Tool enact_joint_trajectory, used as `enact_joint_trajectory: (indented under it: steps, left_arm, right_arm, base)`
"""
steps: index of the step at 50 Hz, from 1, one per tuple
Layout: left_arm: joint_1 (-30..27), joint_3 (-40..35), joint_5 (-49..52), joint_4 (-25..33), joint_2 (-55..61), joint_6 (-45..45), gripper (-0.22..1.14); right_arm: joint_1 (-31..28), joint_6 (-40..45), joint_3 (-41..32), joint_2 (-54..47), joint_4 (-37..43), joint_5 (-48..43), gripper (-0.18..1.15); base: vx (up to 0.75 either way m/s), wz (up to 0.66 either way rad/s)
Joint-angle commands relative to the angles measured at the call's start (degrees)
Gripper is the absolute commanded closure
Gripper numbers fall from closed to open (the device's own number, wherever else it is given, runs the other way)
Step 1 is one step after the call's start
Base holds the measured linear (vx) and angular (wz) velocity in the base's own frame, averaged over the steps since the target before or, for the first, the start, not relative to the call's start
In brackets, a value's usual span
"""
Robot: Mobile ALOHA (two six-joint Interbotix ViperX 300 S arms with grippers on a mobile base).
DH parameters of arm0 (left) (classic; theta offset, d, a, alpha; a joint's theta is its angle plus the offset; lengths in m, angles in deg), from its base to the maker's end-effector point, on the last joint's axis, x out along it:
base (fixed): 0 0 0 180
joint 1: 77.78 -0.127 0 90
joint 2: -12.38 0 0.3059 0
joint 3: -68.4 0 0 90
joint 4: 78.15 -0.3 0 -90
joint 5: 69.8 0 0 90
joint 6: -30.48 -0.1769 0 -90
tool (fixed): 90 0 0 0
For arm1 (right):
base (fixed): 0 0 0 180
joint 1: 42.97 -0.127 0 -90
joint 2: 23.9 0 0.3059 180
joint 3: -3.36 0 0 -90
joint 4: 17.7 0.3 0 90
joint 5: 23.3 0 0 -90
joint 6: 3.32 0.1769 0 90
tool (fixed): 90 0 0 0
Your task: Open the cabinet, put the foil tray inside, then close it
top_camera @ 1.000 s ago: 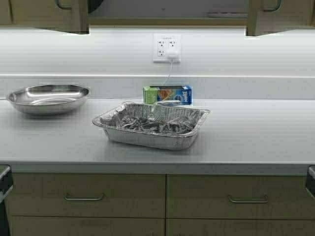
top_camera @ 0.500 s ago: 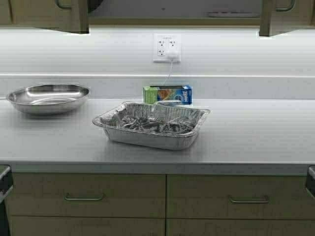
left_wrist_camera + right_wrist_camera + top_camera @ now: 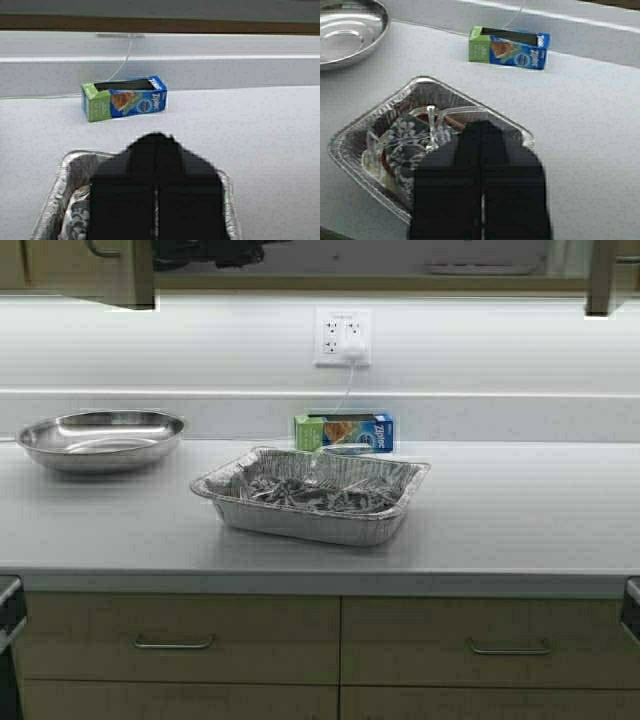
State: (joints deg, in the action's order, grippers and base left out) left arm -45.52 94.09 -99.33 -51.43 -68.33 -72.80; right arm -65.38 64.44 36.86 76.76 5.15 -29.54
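you have the bowl at the far left of the table, well apart from the tray. the left cabinet door hangs swung out at the top left, a dark shape showing in the opening just right of it. the tray sits on the table near the middle, nearer you than the bag box, which lies against the back wall under the outlet, a cord running down to it. the right door stands open at the top right. your left claw is pressed together, hovering above the tray's far rim in its wrist view. your right claw is pressed together too, above the tray, pinching nothing. below the table you see two drawer fronts.
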Motion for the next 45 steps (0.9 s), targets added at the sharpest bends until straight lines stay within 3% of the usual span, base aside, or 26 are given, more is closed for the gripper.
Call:
enact_joint_trajectory:
  steps: [1,6,11,13,18,22,31,38,45]
  left_arm:
    - [1.23,2.99,-0.79,-1.49,-5.10,0.26,0.83]
    - [4.39,6.59,-1.32,-5.19,-8.88,0.35,0.62]
    - [8.00,10.55,-2.02,-9.49,-12.57,1.85,0.25]
    - [8.88,12.13,-2.20,-9.67,-13.80,3.16,0.11]
    - [10.28,16.44,-3.87,-10.20,-15.29,8.35,-0.14]
    - [10.37,20.57,-6.24,-11.60,-15.29,13.36,-0.12]
    - [10.20,29.53,-17.49,-14.77,-9.40,24.43,-0.11]
    - [6.94,34.45,-30.50,-15.47,1.05,30.59,-0.11]
    - [0.53,34.63,-40.61,-19.95,14.77,37.00,-0.11]
  right_arm:
    - [-0.79,0.26,0.35,3.96,-0.26,0.70,0.77]
    - [-3.34,0.97,1.49,6.86,-0.26,3.25,0.43]
    - [-5.98,2.29,3.34,9.49,-0.18,4.75,-0.01]
    - [-7.12,3.16,4.13,10.28,0.00,4.66,-0.11]
    - [-10.55,8.00,7.03,11.69,1.67,4.13,-0.07]
    - [-14.85,14.77,11.87,11.07,6.77,-0.70,-0.06]
    - [-26.10,30.67,26.19,4.04,6.68,-30.59,-0.06]
    - [-26.89,45.35,31.11,-6.68,2.37,-44.12,-0.06]
    - [-26.89,56.16,30.32,-21.45,-4.31,-55.72,-0.06]
  base:
    - [0.00,0.00]
    - [0.00,0.00]
    - [0.00,0.00]
    - [0.00,0.00]
    - [0.00,0.00]
    - [0.00,0.00]
    - [0.00,0.00]
    - [0.00,0.01]
    - [0.00,0.01]
